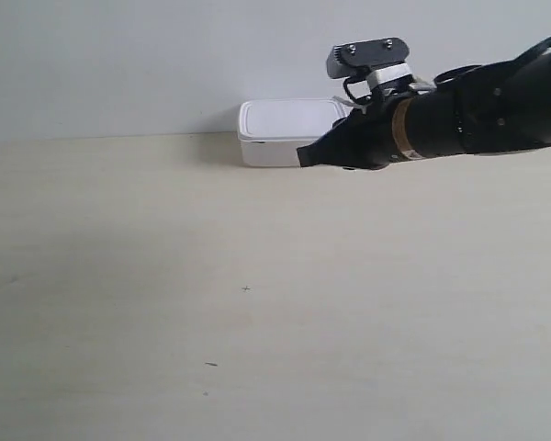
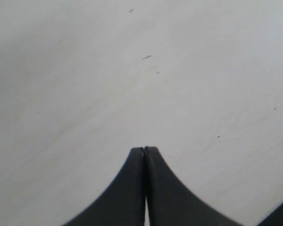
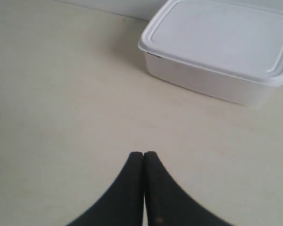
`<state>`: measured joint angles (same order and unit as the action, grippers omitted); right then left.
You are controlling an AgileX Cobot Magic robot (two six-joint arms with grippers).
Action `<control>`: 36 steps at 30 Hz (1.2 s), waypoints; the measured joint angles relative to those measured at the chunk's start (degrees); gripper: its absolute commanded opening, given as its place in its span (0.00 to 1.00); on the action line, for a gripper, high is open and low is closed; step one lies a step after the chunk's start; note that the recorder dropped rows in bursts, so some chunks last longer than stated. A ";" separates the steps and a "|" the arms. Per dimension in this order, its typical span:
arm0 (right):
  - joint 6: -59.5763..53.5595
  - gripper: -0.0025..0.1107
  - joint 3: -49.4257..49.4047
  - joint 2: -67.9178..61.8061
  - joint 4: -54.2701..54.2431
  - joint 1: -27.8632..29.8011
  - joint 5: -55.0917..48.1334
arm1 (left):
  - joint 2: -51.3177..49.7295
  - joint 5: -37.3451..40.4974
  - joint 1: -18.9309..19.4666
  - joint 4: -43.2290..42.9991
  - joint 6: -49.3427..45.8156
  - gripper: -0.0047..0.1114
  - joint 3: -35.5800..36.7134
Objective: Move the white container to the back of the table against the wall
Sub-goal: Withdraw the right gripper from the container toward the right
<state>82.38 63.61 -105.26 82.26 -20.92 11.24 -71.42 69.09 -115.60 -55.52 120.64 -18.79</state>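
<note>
The white container (image 1: 282,130) rests lid-on at the back of the table (image 1: 257,294), close against the wall (image 1: 119,64). The arm at the exterior view's right reaches in from the right, and its shut gripper (image 1: 303,156) hangs just in front of the container's right part, apart from it. The right wrist view shows this same gripper (image 3: 144,153) shut and empty, with the white container (image 3: 217,47) a short way beyond its tips. My left gripper (image 2: 145,149) is shut over bare table (image 2: 85,94) and holds nothing. The left arm does not show in the exterior view.
A few tiny dark specks (image 1: 246,288) mark the pale wood in the middle and front of the table. The wall runs along the whole back edge. The black arm (image 1: 477,110) with its wrist camera (image 1: 367,57) spans the back right.
</note>
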 measured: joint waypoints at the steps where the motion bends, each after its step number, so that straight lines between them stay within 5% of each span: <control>1: -0.92 0.02 -2.21 1.69 -1.63 0.00 -0.10 | 0.00 0.00 0.00 -0.77 0.14 0.04 0.00; 14: -28.47 0.02 -31.76 32.07 -36.54 0.00 15.11 | 0.00 0.00 0.00 -9.65 0.38 0.04 0.00; 24: -29.35 0.02 -48.60 56.56 -39.88 0.00 16.81 | 6.68 0.09 0.00 -11.97 0.38 0.04 0.13; 36: -15.78 0.02 -57.78 80.21 -32.45 0.00 14.92 | 21.39 0.22 0.00 -24.30 -2.12 0.04 0.13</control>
<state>66.60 5.83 -25.05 49.81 -20.92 26.16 -50.02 69.31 -115.60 -79.81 118.52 -18.67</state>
